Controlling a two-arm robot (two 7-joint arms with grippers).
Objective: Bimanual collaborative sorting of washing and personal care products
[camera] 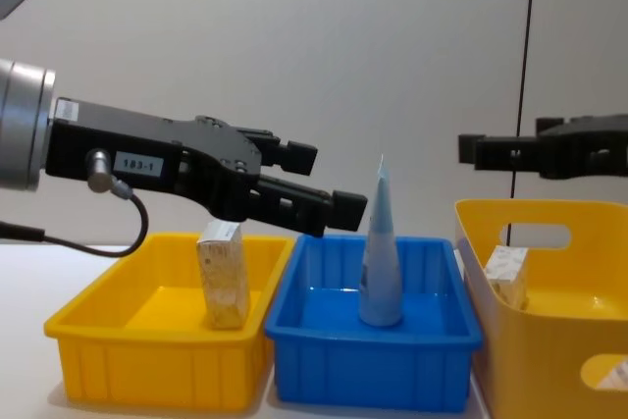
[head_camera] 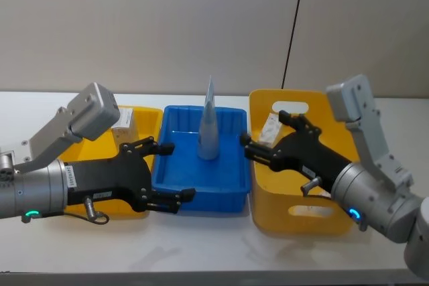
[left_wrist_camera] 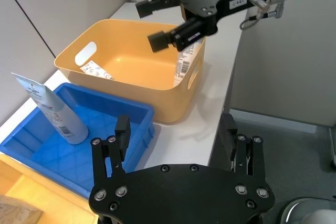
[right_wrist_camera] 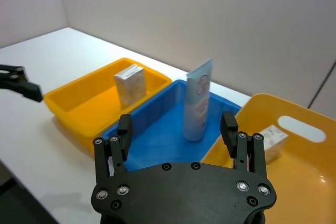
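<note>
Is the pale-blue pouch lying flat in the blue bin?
No, the pale-blue pouch stands upright on its wide end inside the blue bin, its narrow tip pointing up.

Three bins in a row on bench (head_camera: 201,246): block pack (camera: 223,276) in left bin (camera: 147,340), pouch (camera: 380,247) upright in middle bin (camera: 373,360), block pack (camera: 508,275) in right bin (camera: 549,360).

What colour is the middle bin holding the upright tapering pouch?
Blue plastic bin, clearest in the head view.

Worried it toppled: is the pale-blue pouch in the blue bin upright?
Upright: the pale-blue pouch stands on its base in the blue bin, tip up.
</note>
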